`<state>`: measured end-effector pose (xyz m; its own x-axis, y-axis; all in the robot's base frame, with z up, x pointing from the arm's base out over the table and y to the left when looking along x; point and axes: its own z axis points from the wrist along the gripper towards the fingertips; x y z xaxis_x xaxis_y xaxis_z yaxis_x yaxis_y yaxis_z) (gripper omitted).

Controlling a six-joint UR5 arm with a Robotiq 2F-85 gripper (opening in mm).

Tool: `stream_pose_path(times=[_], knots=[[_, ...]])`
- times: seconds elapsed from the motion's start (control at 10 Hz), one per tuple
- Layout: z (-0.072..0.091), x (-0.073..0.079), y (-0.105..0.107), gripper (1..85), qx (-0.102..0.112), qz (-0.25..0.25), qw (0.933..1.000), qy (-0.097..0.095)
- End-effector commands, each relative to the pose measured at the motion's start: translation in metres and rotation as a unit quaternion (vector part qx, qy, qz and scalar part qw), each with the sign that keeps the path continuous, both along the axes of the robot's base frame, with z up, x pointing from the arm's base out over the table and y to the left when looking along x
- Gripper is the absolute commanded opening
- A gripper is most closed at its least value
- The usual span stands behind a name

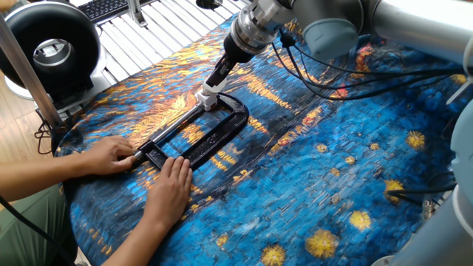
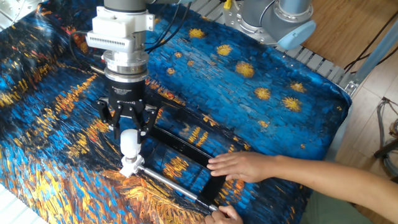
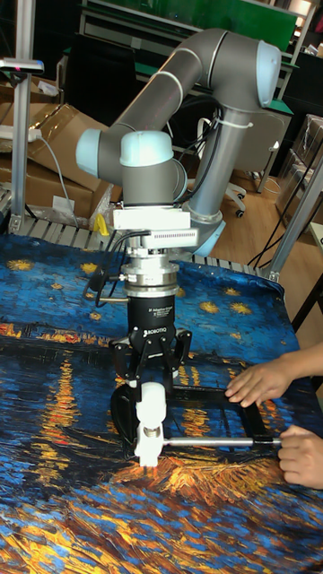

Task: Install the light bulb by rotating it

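The bulb [image 2: 130, 142] is standing upright in the socket [image 2: 131, 167], a small white block sitting at the far end of the black clamp [image 2: 186, 149] from the person, on the painted cloth [image 2: 261, 124]. The gripper [image 2: 130, 138] is pointing down at a slant over it, fingers [image 3: 132, 380] closing on the bulb's sides, so it is clamped on the bulb; in the tall view the bulb [image 3: 151, 405] is showing white between the black fingers with the socket [image 3: 149, 445] directly under it. In one fixed view the bulb is mostly hidden by the gripper [image 1: 214, 83], only the white block [image 1: 208, 97] showing. Judging the step as screwing in: wrist should be turning about the bulb's own axis, staying centred over the socket, pressing down only lightly so the thread is catching, not cross-threading; grip firm enough not to slip, not crushing the glass. How far the thread is seated, cannot tell. The person's hands are bracing the clamp: one hand [image 2: 245, 166] lying flat on the frame, the other [image 2: 224, 215] holding the screw-rod end, well apart from the gripper; that is keeping the socket from spinning with the bulb. Containers: the socket is the only one, holding the bulb's neck; nothing else is holding anything.
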<state>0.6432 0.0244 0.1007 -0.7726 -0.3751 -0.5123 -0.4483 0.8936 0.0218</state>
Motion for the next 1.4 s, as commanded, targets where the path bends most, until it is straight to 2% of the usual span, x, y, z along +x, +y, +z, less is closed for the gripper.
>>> stream_pose_path(times=[0.0,0.5,0.7,1.0,1.2,1.3], knots=[[-0.001,0.004,0.0,53.0,0.006,-0.004,1.0,-0.005],[-0.001,0.007,0.002,50.3,0.011,-0.006,0.9999,-0.01],[0.001,0.008,-0.001,38.0,0.007,-0.011,0.9999,-0.01],[0.003,0.013,-0.003,30.0,0.001,-0.019,0.9997,-0.015],[0.007,0.019,-0.003,18.7,-0.007,-0.043,0.999,-0.011],[0.009,0.022,-0.003,7.7,-0.012,-0.05,0.9986,-0.009]])
